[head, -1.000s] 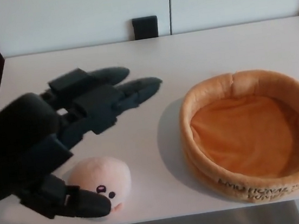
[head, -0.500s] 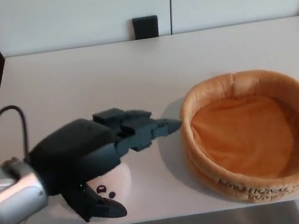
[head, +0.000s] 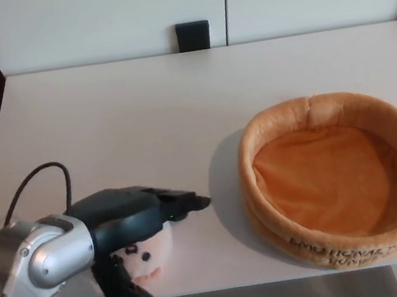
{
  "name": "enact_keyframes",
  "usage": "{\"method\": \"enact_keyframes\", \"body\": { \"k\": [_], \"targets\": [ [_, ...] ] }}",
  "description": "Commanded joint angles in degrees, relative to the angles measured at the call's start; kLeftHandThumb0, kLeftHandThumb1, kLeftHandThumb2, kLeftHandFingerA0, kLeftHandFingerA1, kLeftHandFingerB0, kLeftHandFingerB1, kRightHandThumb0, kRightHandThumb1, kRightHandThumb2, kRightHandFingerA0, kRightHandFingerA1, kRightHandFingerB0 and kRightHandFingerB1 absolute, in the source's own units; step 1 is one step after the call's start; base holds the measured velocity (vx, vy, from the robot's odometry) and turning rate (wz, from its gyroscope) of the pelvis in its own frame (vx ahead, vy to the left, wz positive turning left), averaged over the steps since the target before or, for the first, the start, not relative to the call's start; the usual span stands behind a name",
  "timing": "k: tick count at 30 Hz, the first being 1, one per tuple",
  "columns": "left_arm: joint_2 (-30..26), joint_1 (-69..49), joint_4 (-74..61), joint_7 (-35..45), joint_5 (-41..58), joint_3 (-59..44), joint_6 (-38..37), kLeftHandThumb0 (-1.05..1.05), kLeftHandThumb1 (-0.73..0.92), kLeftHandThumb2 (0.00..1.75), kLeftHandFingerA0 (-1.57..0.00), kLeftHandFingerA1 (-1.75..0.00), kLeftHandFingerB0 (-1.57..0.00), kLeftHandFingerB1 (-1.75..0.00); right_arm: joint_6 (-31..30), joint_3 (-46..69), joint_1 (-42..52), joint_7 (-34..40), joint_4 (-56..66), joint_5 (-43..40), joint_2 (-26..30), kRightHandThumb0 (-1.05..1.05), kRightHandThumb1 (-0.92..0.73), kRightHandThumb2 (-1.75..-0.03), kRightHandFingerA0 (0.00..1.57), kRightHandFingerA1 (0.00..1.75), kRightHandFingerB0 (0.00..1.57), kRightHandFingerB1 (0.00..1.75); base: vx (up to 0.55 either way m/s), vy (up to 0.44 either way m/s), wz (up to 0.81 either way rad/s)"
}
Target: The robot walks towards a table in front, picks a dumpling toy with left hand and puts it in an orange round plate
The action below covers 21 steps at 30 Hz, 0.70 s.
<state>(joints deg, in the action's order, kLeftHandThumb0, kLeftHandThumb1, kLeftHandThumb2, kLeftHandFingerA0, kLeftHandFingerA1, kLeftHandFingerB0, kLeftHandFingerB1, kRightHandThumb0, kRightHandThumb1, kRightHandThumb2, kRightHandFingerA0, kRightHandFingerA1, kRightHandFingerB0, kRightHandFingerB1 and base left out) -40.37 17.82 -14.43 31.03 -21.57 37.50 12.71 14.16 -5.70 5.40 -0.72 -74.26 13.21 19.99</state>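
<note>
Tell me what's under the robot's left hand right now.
The dumpling toy lies under the left hand on the table; its face and lower side show. The hand covers its top, so contact there can't be seen.

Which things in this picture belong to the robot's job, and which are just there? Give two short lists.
Part of the job:
- dumpling toy
- orange round plate
- left hand, over the toy
- table

Just there:
- black block by the wall
- white wall panels
</note>
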Motion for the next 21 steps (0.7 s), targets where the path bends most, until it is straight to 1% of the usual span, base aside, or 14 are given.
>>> {"method": "enact_keyframes", "body": {
  "k": [1, 2, 3, 5, 9, 10, 11, 12, 13, 14, 18, 19, 20, 21],
  "targets": [
    [-0.4, 1.6, 5.3, 7.5, -11.5, 2.7, 15.9, -0.87, 0.36, 0.63, 0.0, -0.02, 0.0, -0.08, -2.0, 0.2, -0.3, -1.0, -0.6, 0.0, 0.7, -0.28, -0.66, -0.6, 0.62, 0.86, 0.36, 0.32, 0.0, 0.0, 0.0],
    [-1.2, 1.3, 5.1, 7.5, -12.0, 2.3, 15.9, -0.88, 0.36, 0.64, 0.0, -0.02, 0.0, -0.06, -2.0, 0.2, -0.3, -0.9, -0.6, 0.1, 0.6, -0.28, -0.67, -0.6, 0.62, 0.92, 0.36, 0.32, 0.0, 0.0, 0.0],
    [-1.5, 1.2, 5.0, 7.6, -12.3, 2.2, 16.0, -0.88, 0.36, 0.64, 0.0, -0.02, 0.0, -0.06, -2.0, 0.2, -0.3, -0.9, -0.6, 0.1, 0.6, -0.28, -0.67, -0.6, 0.62, 0.92, 0.36, 0.32, 0.0, 0.0, 0.0],
    [-3.2, -0.3, 4.4, 6.0, -12.5, 0.1, 14.6, -0.9, 0.37, 0.66, 0.0, -0.02, 0.0, -0.06, -2.4, 0.1, -0.3, -0.9, -0.3, 0.0, 0.5, -0.28, -0.66, -0.6, 0.62, 0.89, 0.34, 0.32, 0.0, 0.0, 0.0],
    [-3.8, -2.4, 4.8, 4.0, -12.2, -3.0, 13.1, -0.89, 0.37, 0.65, 0.0, -0.02, 0.0, -0.06, -3.1, 0.0, -0.5, -1.2, -0.2, 0.1, 0.4, -0.27, -0.66, -0.6, 0.63, 0.84, 0.33, 0.31, 0.0, 0.0, 0.0],
    [-4.8, -4.3, 6.0, 0.1, -12.1, -4.8, 10.0, -0.9, 0.4, 0.65, 0.0, -0.07, 0.0, -0.11, -3.0, 0.1, -0.4, -1.3, -0.3, 0.0, 0.5, -0.27, -0.66, -0.6, 0.63, 0.82, 0.32, 0.31, 0.0, 0.0, 0.0],
    [-5.4, -5.7, 6.9, -2.9, -12.1, -6.2, 7.7, -0.9, 0.4, 0.65, 0.0, -0.07, 0.0, -0.11, -2.9, 0.2, -0.4, -1.4, -0.4, -0.1, 0.6, -0.27, -0.66, -0.6, 0.63, 0.82, 0.32, 0.31, 0.0, 0.0, 0.0],
    [-6.1, -7.5, 8.2, -6.5, -12.1, -8.2, 4.7, -0.76, 0.3, 0.72, 0.0, -0.02, 0.0, -0.09, -2.9, 0.3, -0.4, -1.4, -0.4, -0.1, 0.7, -0.28, -0.66, -0.6, 0.63, 0.8, 0.32, 0.31, 0.0, 0.0, 0.0],
    [-5.9, -8.3, 8.9, -7.5, -12.1, -9.3, 3.5, -0.76, 0.3, 0.72, 0.0, -0.02, 0.0, -0.09, -3.0, 0.3, -0.4, -1.3, -0.4, -0.1, 0.7, -0.28, -0.66, -0.6, 0.63, 0.8, 0.32, 0.31, 0.0, 0.0, 0.0],
    [-5.9, -9.9, 10.9, -11.4, -13.2, -10.1, 2.1, -0.69, 0.41, 0.8, 0.0, -0.05, 0.0, -0.1, -2.6, 0.4, -0.2, -1.3, -0.4, -0.2, 0.6, -0.26, -0.65, -0.59, 0.63, 0.84, 0.33, 0.31, 0.0, 0.0, 0.0],
    [-5.3, -10.7, 11.7, -12.1, -14.0, -11.3, 0.5, -0.69, 0.41, 0.8, 0.0, -0.05, 0.0, -0.1, -2.5, 0.5, -0.2, -1.3, -0.4, -0.2, 0.5, -0.26, -0.65, -0.59, 0.63, 0.84, 0.33, 0.31, 0.0, 0.0, 0.0],
    [-4.3, -12.9, 16.0, -20.3, -14.8, -12.2, -3.1, -0.44, 0.42, 0.61, -0.27, -0.4, -0.07, -0.33, -2.7, 0.1, -0.3, -1.0, -0.5, 0.2, 0.3, -0.28, -0.65, -0.6, 0.62, 0.8, 0.33, 0.31, 0.0, 0.0, 0.0],
    [-3.9, -13.8, 17.9, -23.8, -15.1, -12.7, -4.7, -0.44, 0.42, 0.61, -0.27, -0.4, -0.07, -0.33, -2.8, 0.0, -0.4, -0.9, -0.5, 0.3, 0.2, -0.28, -0.65, -0.6, 0.62, 0.8, 0.33, 0.31, 0.0, 0.0, 0.0],
    [-3.5, -14.3, 20.2, -26.7, -15.1, -12.9, -7.1, -0.28, 0.52, 0.55, -0.61, -0.44, -0.19, -0.31, -2.8, 0.1, -0.4, -1.3, -0.4, 0.2, 0.3, -0.28, -0.66, -0.6, 0.63, 0.72, 0.33, 0.31, 0.0, 0.0, 0.0]
  ]
}}
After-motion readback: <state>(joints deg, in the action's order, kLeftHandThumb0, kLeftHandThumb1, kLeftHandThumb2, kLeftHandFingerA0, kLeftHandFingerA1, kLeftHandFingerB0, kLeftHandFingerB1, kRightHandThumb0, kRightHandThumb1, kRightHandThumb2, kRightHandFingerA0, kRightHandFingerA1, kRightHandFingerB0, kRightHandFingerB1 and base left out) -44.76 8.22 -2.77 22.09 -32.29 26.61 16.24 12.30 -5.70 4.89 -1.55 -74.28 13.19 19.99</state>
